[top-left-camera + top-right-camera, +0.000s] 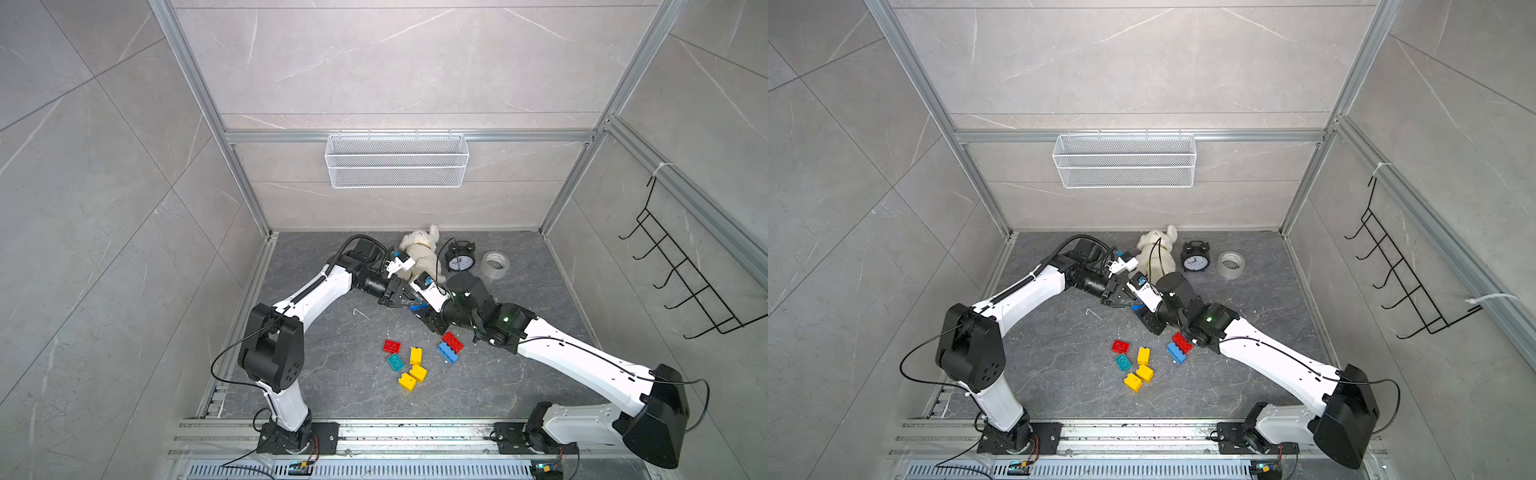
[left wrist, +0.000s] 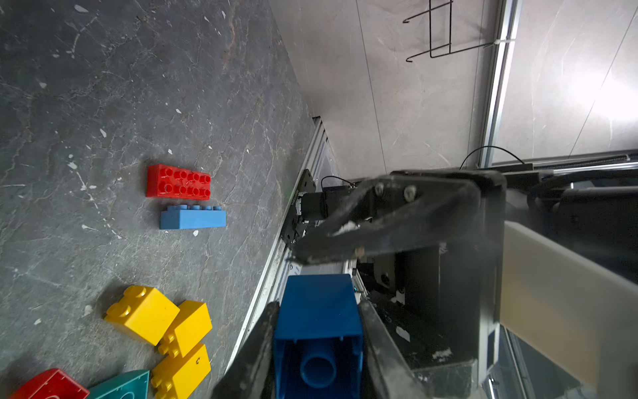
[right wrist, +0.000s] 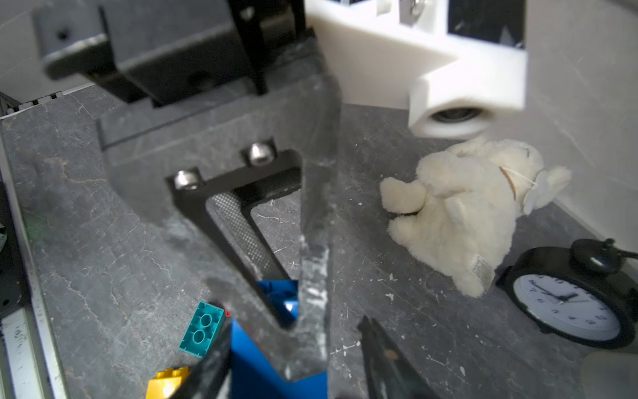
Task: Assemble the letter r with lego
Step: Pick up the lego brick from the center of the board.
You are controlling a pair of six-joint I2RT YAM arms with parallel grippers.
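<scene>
Worktop [image 1: 332, 353] carried, loose: three yellow bricks [image 1: 418, 372], two red bricks [image 1: 391, 346], one teal brick [image 1: 395, 363], one light-blue brick [image 1: 448, 354]. Left gripper [image 2: 317, 307] jaws clamped one dark-blue brick [image 2: 319, 345], the eighth; right gripper [image 3: 293, 331] jaws stood wide around it.

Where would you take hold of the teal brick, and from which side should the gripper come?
Grip the teal brick across its two long side walls, coming straight down from above. It lies flat, hollow side up, so its smooth walls stand free; the red brick and a yellow brick nearby crowd a sideways approach.
</scene>
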